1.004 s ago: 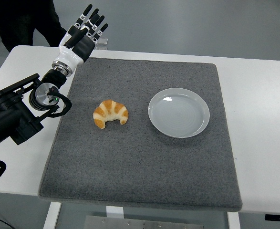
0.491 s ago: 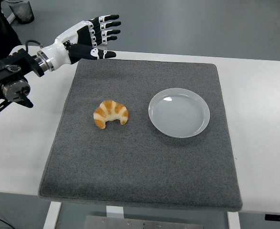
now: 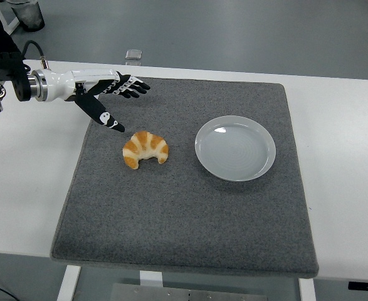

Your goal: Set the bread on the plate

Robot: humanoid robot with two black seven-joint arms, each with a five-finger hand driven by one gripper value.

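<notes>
One hand is in view, the left hand, reaching in from the upper left of the frame over the grey mat's far-left corner. Its fingers are spread apart and hold nothing; the thumb points down-right toward the bread without touching it. The bread, a croissant, lies on the mat left of centre, just below the hand. The empty white plate sits right of centre, apart from the bread.
</notes>
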